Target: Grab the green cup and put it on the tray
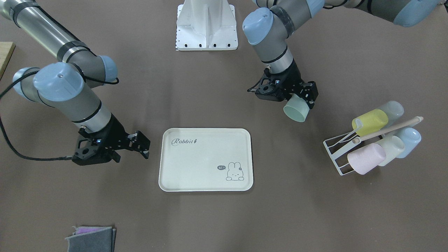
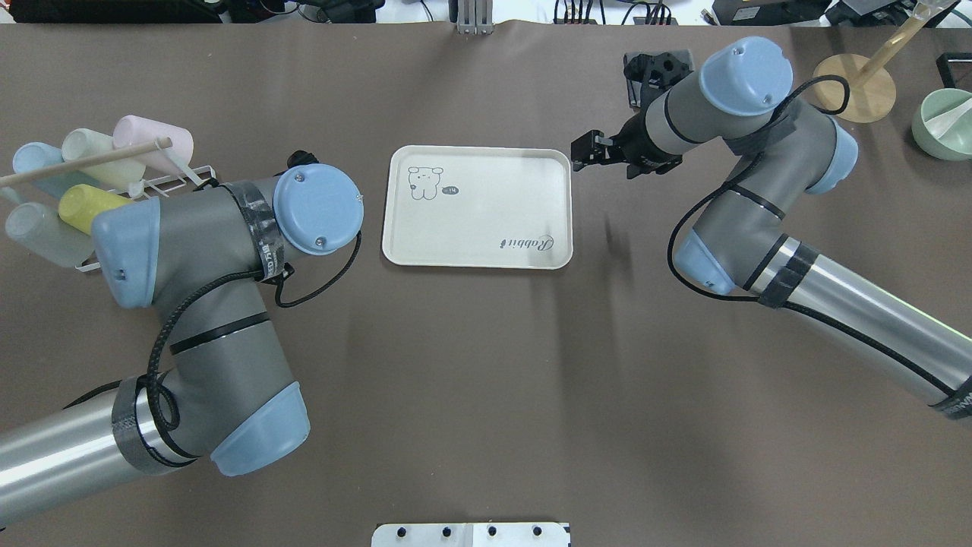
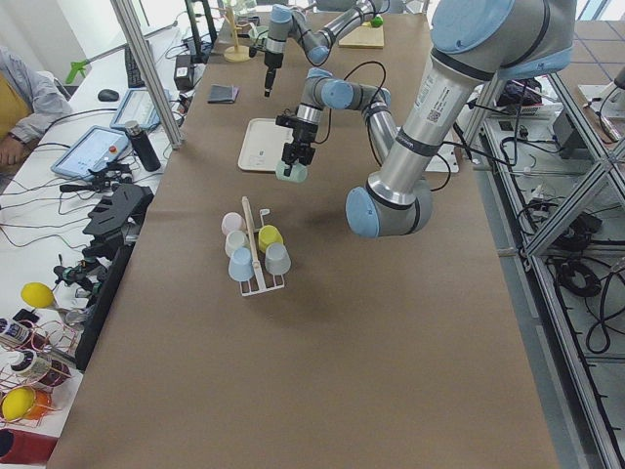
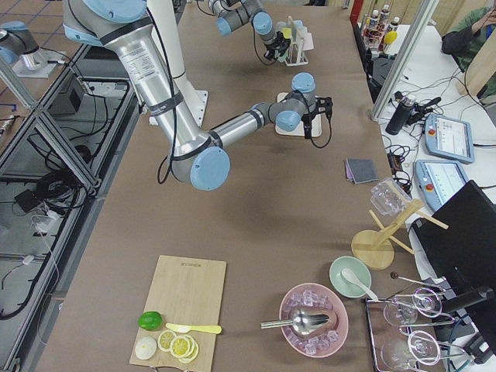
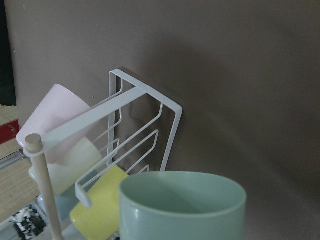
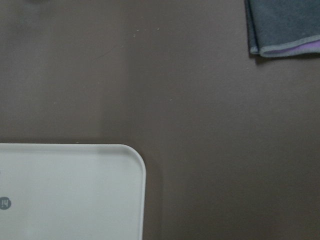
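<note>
On the brown tabletop (image 1: 210,217) the tray (image 1: 196,164) is lying near the tilted green cup (image 1: 296,109), which the jaws of the left arm (image 1: 274,52) are squeezing in the air, while the jaws of the right arm (image 1: 70,98) are hanging apart.

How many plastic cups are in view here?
6. The green cup is in the left gripper; five lie on the wire rack: yellow cup, grey cup, blue cup, cream cup, pink cup. More could be hidden.
</note>
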Robot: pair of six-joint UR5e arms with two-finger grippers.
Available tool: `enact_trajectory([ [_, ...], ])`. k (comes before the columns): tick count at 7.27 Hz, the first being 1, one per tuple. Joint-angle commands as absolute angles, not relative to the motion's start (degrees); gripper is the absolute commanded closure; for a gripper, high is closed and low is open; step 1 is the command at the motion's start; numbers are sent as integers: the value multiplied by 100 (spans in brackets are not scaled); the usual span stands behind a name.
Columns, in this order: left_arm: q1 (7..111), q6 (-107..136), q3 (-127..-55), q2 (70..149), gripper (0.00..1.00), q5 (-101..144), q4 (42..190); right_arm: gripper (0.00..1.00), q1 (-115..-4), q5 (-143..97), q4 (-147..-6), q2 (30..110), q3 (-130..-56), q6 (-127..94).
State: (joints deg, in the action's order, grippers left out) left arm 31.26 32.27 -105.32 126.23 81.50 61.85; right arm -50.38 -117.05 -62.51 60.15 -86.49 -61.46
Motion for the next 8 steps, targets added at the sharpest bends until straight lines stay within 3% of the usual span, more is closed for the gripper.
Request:
enact_trajectory([
  [1, 3111, 4554, -10031, 12498, 63, 8139, 9249, 0, -5710, -11637, -6914, 6703, -9350, -5147],
  [5, 3041, 4922, -8204, 13174, 64, 6981, 12980, 0, -6581, -11284, -8845, 6820, -9991, -2897],
  [7, 2736, 4931, -7388, 13847, 62, 5956, 13218, 0, -7046, -11556, -10260, 7177, -10667, -1756],
  [8, 2533, 5000, -6826, 14078, 64, 5437, 13593, 0, -7623, -12219, -10239, 7764, -10713, -1314],
])
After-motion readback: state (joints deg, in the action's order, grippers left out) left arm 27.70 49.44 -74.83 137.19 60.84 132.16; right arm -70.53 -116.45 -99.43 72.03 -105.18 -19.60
